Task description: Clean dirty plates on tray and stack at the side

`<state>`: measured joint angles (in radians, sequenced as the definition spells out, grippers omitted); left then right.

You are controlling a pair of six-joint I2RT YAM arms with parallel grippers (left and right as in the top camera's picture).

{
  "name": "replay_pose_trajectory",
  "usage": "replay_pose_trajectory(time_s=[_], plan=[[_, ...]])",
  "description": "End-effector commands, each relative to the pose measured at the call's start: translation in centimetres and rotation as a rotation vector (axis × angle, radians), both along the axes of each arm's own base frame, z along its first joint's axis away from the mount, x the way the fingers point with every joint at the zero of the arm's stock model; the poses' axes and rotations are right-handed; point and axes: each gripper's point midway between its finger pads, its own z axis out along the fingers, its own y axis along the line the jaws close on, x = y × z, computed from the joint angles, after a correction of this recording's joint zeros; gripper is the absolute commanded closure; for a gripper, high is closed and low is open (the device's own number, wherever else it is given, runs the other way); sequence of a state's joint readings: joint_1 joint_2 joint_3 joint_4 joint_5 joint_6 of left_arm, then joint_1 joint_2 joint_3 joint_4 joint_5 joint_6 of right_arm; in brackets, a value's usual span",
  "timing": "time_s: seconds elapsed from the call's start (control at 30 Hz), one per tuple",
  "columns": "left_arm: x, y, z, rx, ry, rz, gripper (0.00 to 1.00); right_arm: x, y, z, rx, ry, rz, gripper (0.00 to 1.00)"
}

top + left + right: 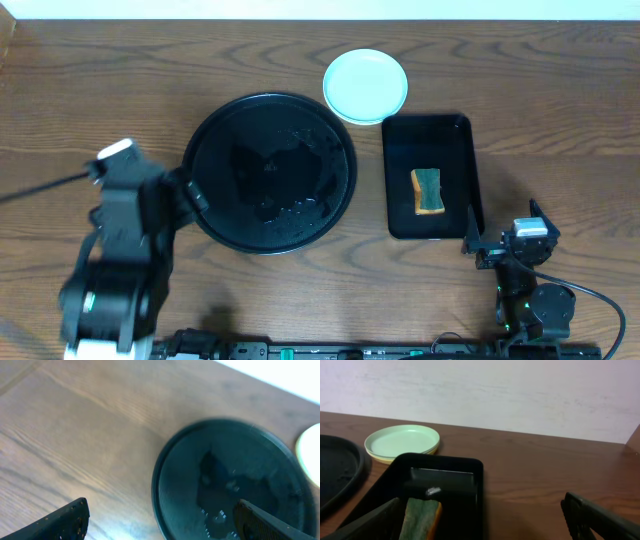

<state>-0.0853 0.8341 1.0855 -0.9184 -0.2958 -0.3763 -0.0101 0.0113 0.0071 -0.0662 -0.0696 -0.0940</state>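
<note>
Overhead, the plates [365, 86] sit stacked on the counter [100, 80], just past the far right rim of the round tray [215, 130] and beside the far end of the rectangular tray [440, 140], which holds a sponge [428, 191]. A mint plate tops a yellow one. The left claw [160, 522] hangs released at the round tray's left rim. The right claw [480, 525] gapes, holding nothing, near the rectangular tray's near right corner.

stacked plates [365, 86] beside glossy black tray [215, 140]
</note>
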Motion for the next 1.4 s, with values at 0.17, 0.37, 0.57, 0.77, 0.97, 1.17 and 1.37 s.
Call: replay_pose_trajectory(time_s=[0.17, 0.37, 0.57, 0.77, 0.97, 1.17, 1.37], plan=[[-5.4, 1.1, 0.4, -0.049, -0.213, 0.070, 0.07, 0.0, -0.4, -0.1, 0.014, 0.003, -0.020, 0.01], [-6.6, 1.2, -0.8, -0.115, -0.430, 0.095, 0.07, 0.0, -0.4, -0.1, 0.014, 0.003, -0.020, 0.01], [-5.4, 0.8, 1.6, -0.167, -0.735, 0.061, 0.07, 0.0, -0.4, -0.1, 0.014, 0.003, -0.020, 0.01], [-4.1, -0.2, 4.1, -0.206, -0.996, -0.010, 0.07, 0.0, -0.4, -0.1, 0.014, 0.003, -0.020, 0.01], [-3.0, -0.6, 3.8, -0.252, -1.118, -0.038, 0.07, 0.0, -0.4, -0.1, 0.014, 0.003, -0.020, 0.01], [-2.0, -0.7, 1.3, -0.278, -1.131, -0.033, 0.07, 0.0, -0.4, -0.1, 0.014, 0.003, -0.020, 0.01], [-0.8, -0.8, -2.2, -0.277, -1.054, -0.028, 0.07, 0.0, -0.4, -0.1, 0.014, 0.003, -0.020, 0.01]])
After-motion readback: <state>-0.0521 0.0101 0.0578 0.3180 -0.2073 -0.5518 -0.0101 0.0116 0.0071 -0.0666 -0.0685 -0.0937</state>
